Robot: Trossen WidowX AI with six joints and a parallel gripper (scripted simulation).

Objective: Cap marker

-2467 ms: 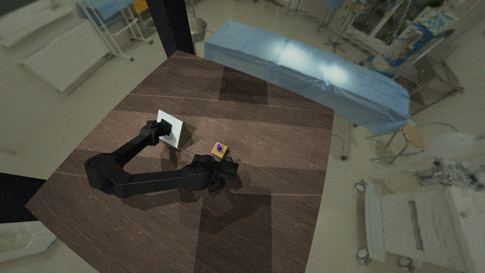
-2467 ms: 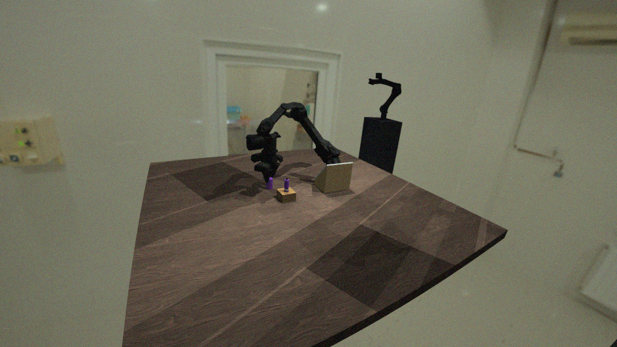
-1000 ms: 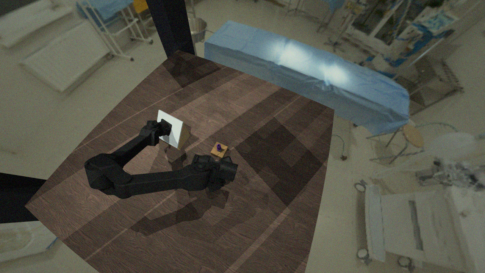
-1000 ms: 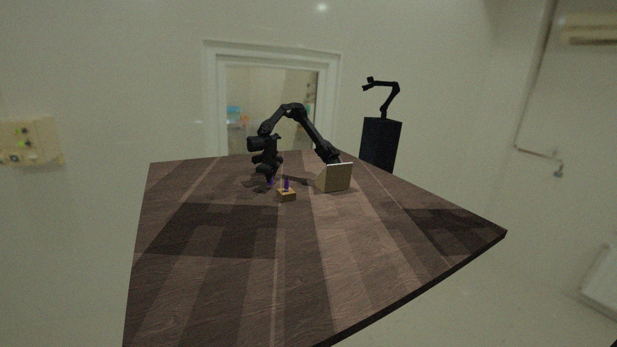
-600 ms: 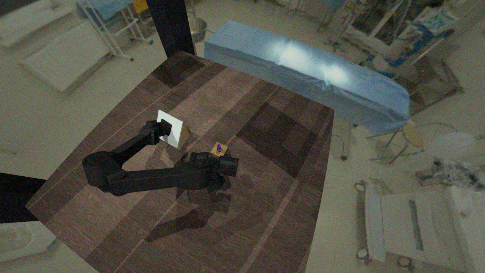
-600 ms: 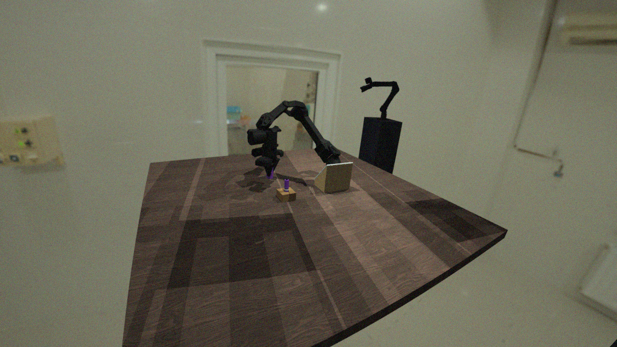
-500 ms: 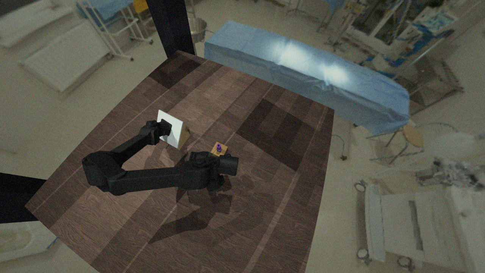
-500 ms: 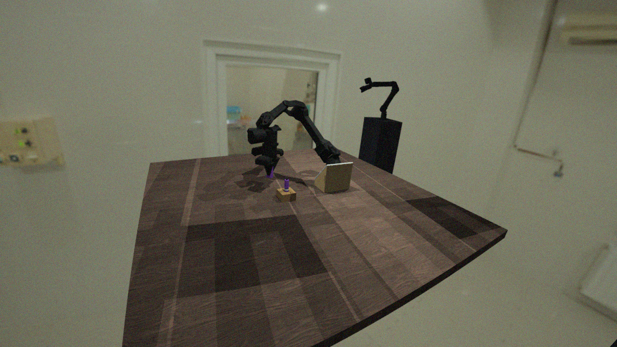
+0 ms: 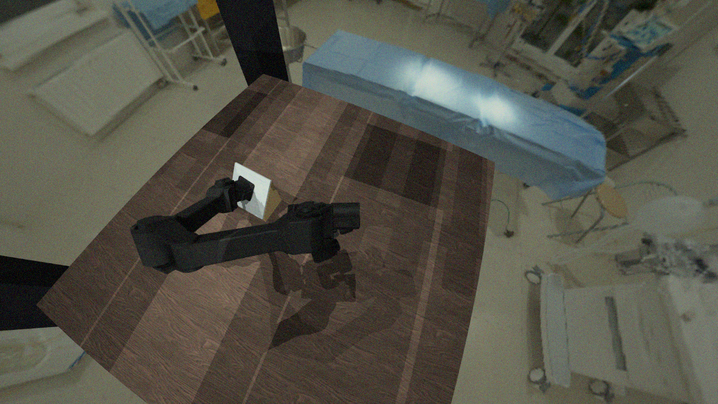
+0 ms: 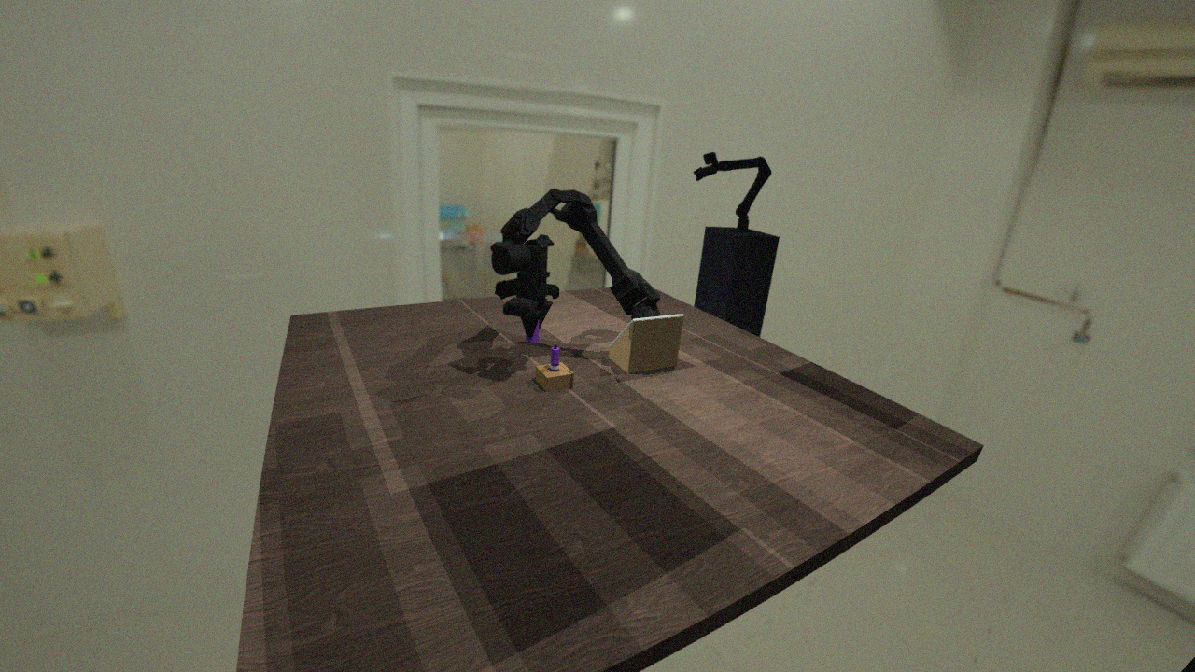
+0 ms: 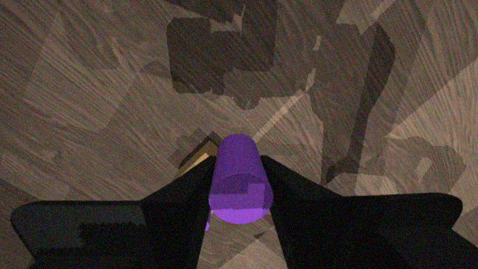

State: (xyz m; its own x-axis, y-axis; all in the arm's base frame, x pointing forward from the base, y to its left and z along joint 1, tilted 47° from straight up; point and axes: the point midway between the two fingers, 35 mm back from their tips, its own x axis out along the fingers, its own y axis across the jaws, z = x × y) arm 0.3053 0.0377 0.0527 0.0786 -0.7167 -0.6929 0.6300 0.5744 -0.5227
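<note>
My gripper (image 10: 533,330) (image 11: 238,161) is shut on the purple cap (image 10: 535,335) (image 11: 239,157), which is upright with its wide end towards the wrist camera in the wrist view. The cap is held above the table, behind the marker in the exterior view. The purple marker (image 10: 555,358) stands upright in the tan holder block (image 10: 555,380) (image 11: 197,158). In the wrist view the block shows partly behind the left finger, and only a sliver of the marker (image 11: 207,226) shows. In the top view the arm hides the fingers, cap, marker and block.
A tan wedge stand (image 9: 274,203) (image 10: 653,345) with a white sloping face (image 9: 260,193) stands near the arm's base, to the right of the holder block in the exterior view. The arm (image 9: 230,246) (image 10: 603,250) reaches over the wooden table (image 9: 321,125) (image 10: 752,442).
</note>
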